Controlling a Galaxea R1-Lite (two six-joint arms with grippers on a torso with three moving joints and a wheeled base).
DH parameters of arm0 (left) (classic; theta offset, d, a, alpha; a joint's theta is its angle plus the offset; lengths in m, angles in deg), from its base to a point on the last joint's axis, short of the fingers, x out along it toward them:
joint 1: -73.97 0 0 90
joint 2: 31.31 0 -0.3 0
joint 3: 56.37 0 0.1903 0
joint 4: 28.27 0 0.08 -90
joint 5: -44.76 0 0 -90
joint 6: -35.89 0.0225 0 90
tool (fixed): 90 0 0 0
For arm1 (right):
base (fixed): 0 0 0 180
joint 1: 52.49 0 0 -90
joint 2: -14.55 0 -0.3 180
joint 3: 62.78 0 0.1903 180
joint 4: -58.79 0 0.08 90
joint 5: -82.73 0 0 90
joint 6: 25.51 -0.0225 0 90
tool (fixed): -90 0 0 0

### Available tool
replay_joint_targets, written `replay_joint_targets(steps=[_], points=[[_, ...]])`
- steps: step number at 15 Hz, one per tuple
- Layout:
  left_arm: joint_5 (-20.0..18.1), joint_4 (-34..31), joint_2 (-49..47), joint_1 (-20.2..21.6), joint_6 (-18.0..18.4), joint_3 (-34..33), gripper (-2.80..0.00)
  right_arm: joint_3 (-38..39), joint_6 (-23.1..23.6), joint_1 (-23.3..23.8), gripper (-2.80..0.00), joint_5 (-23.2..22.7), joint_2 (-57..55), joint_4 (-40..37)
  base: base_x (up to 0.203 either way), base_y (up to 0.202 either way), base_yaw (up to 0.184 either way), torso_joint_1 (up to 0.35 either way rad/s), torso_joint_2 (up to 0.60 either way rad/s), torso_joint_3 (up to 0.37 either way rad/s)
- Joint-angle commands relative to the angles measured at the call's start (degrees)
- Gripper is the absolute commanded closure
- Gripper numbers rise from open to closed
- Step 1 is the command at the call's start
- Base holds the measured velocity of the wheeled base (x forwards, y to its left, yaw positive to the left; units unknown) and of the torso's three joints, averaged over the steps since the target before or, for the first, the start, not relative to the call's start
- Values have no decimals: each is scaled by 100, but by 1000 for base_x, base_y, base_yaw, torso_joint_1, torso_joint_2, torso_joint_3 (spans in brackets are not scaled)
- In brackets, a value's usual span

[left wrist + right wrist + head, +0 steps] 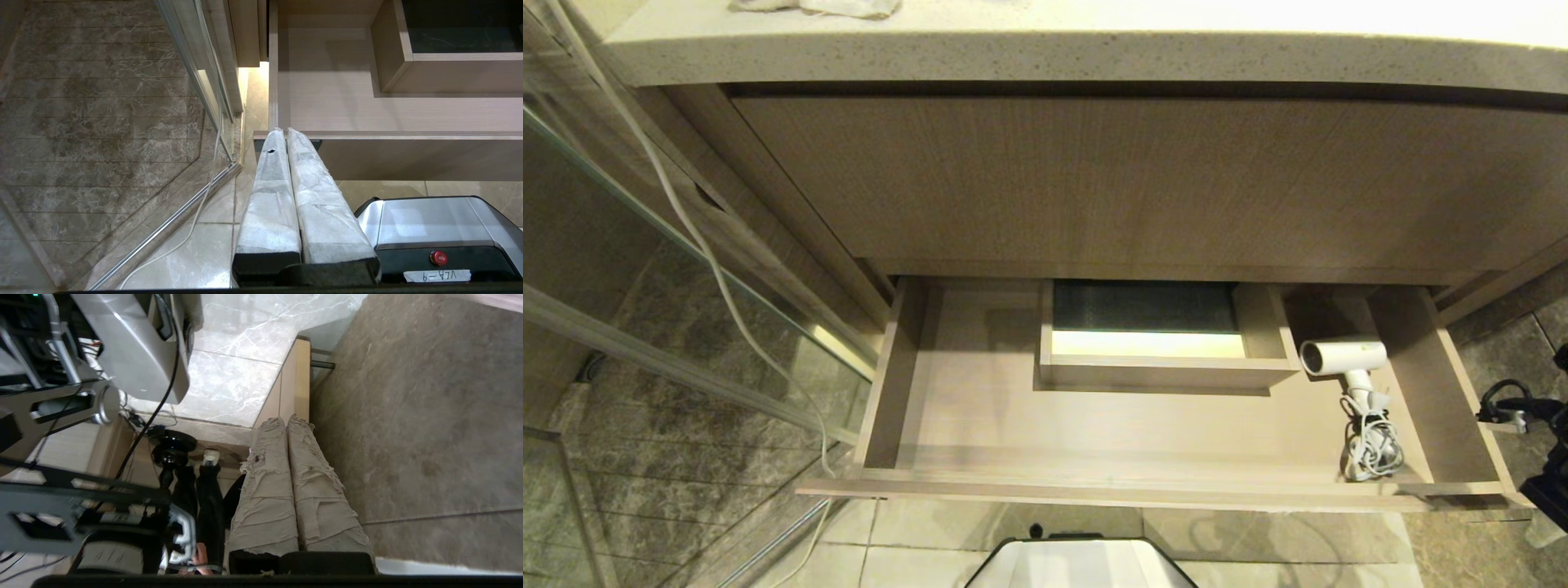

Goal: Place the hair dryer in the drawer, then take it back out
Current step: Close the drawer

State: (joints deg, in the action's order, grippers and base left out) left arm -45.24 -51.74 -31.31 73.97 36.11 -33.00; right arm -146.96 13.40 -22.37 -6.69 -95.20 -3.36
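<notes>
Drawer (pixel 980 425) stands pulled wide open under the countertop (pixel 1045 49) — hair dryer (pixel 1343 357) lies inside at three o'clock, barrel towards the boxed cut-out (pixel 1160 371), bundled cord (pixel 1372 445) trailing towards five o'clock, near the front panel.

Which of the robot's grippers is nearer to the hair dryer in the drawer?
Right. The hair dryer lies at the drawer's right end; the right gripper hangs shut just outside that end. The left gripper, shut, sits back short of the drawer's far left front corner.
</notes>
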Motion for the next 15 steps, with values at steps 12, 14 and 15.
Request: replay_joint_targets(steps=[12,14,15], points=[[0,1,0,0,4,-9,0,-1660,-37,91,0,-322,-1645,763,0,0,0,0,0,0],[0,1,0,0,4,-9,0,-1852,-58,97,0,-665,-1384,802,0,0,0,0,0,0],[0,1,0,0,4,-9,0,-2013,-137,95,0,-883,-1230,813,0,0,0,0,0,0]])
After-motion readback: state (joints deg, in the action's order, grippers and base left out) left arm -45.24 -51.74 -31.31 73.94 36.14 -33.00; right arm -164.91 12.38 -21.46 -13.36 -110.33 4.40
